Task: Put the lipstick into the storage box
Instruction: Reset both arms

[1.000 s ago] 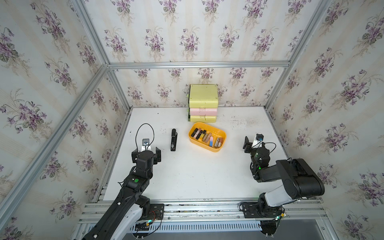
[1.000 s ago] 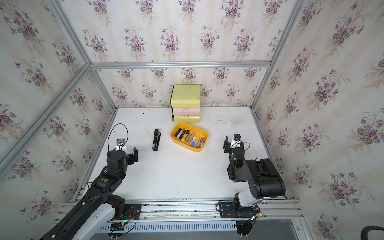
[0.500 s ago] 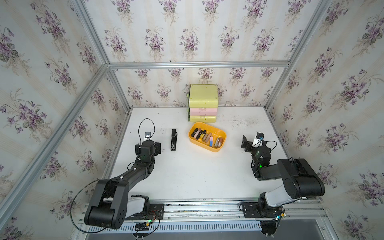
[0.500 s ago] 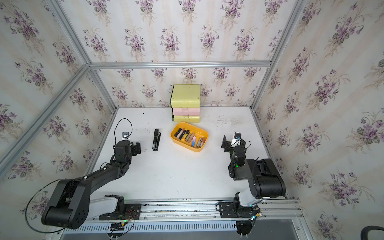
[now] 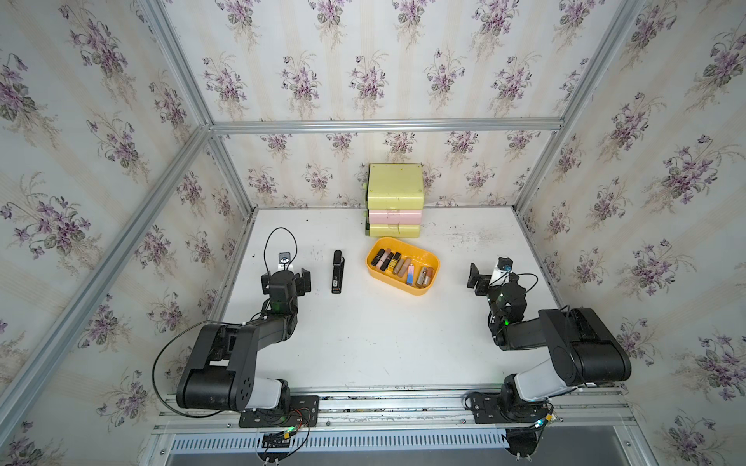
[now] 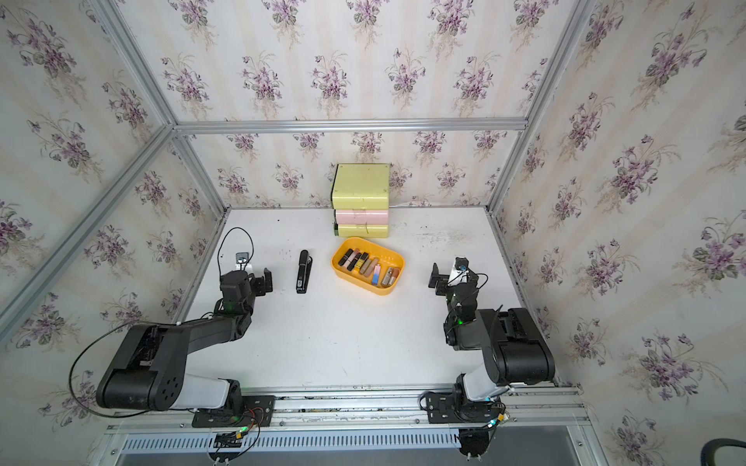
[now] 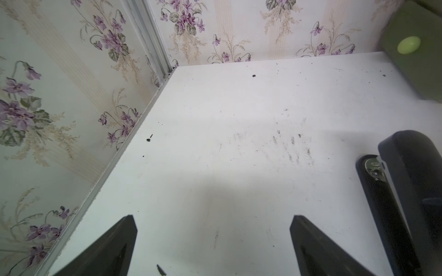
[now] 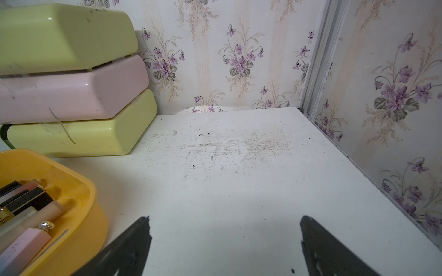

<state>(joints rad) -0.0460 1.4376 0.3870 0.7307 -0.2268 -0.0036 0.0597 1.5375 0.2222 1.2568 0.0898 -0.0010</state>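
The orange-yellow storage box [image 5: 420,251] [image 6: 385,251] sits mid-table in both top views, with several lipsticks [image 5: 397,264] [image 6: 365,264] lying side by side in it. My left gripper [image 5: 286,276] hovers low over the table's left side, open and empty, its dark fingertips [image 7: 130,229] wide apart over bare table. To the right of the box my right gripper [image 5: 490,276] is open and empty too. In the right wrist view the box [image 8: 81,191] and its lipsticks [image 8: 26,210] lie just beside one of its fingers [image 8: 141,234].
A black stapler [image 5: 337,271] [image 7: 406,191] lies between the left gripper and the box. A stacked yellow-and-pink drawer unit [image 5: 395,201] [image 8: 71,71] stands against the back wall just behind the box. Papered walls enclose the table on three sides.
My left arm has folded down low, carrying its gripper a little farther from the front edge. The right gripper's jaws have spread wider. The box and stapler have stayed put.
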